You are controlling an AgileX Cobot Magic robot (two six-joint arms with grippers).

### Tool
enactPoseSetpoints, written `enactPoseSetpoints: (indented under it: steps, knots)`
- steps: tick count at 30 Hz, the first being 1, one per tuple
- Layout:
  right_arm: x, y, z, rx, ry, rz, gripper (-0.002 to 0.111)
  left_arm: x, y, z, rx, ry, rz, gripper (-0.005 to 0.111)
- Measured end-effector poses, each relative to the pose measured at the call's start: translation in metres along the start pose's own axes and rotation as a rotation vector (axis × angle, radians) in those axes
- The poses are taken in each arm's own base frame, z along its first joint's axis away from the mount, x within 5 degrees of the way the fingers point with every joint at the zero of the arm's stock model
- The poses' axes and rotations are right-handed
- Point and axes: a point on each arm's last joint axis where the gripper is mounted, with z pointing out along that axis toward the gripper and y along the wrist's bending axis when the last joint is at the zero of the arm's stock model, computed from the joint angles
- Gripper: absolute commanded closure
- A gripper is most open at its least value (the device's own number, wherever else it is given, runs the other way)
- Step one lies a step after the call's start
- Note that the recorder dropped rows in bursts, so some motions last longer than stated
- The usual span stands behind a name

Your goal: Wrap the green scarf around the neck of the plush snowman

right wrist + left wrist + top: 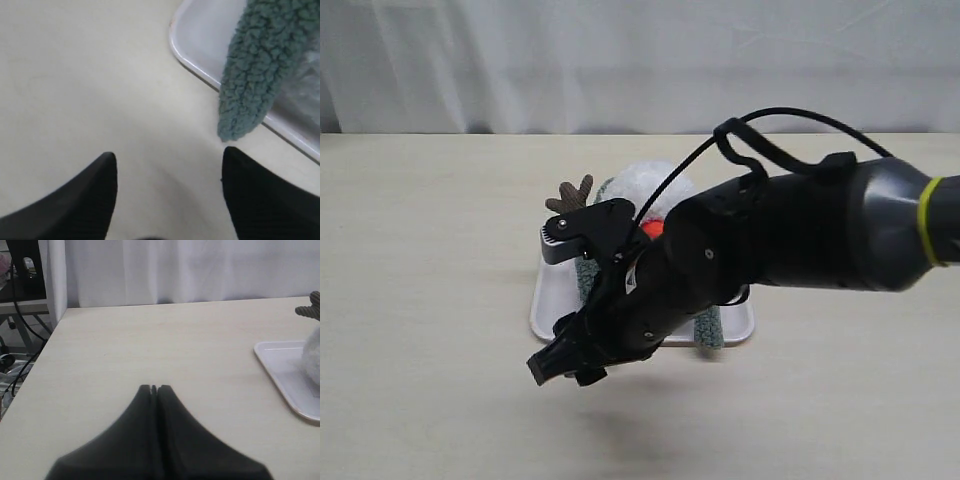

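The plush snowman (650,183) sits on a white tray (548,300), and my right arm covers most of it. Its orange nose (652,228) and one brown twig arm (570,194) show; its neck is hidden. The green scarf (587,276) lies down the tray on both sides of the toy. One rounded end (250,85) of the scarf hangs over the tray rim (192,65) onto the table. My right gripper (167,157) is open and empty just off that end, above bare table in front of the tray (560,370). My left gripper (154,388) is shut and empty, well away from the tray (280,372).
A light wooden table (420,300) holds the tray, with a white curtain (520,60) behind it. The table's edge, with cables and a stand (20,300) beyond it, shows in the left wrist view. My right arm (790,230) stretches across the tray from the right.
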Motion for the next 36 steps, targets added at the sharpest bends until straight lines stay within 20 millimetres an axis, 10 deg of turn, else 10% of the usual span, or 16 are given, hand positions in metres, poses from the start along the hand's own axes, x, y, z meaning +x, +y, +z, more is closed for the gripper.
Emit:
enactPoseSetpoints:
  steps: [18, 28, 36]
  knots:
    - [-0.001, -0.025, 0.059, 0.073, -0.077, 0.06, 0.05, 0.0, 0.0, 0.0, 0.0, 0.0, 0.0, 0.107]
    - [-0.003, -0.026, 0.065, 0.083, -0.108, 0.003, 0.103, 0.0, 0.0, 0.0, 0.0, 0.0, 0.0, 0.107]
    - [0.004, -0.031, 0.053, 0.159, 0.01, -0.144, 0.104, 0.0, 0.0, 0.0, 0.0, 0.0, 0.0, 0.107]
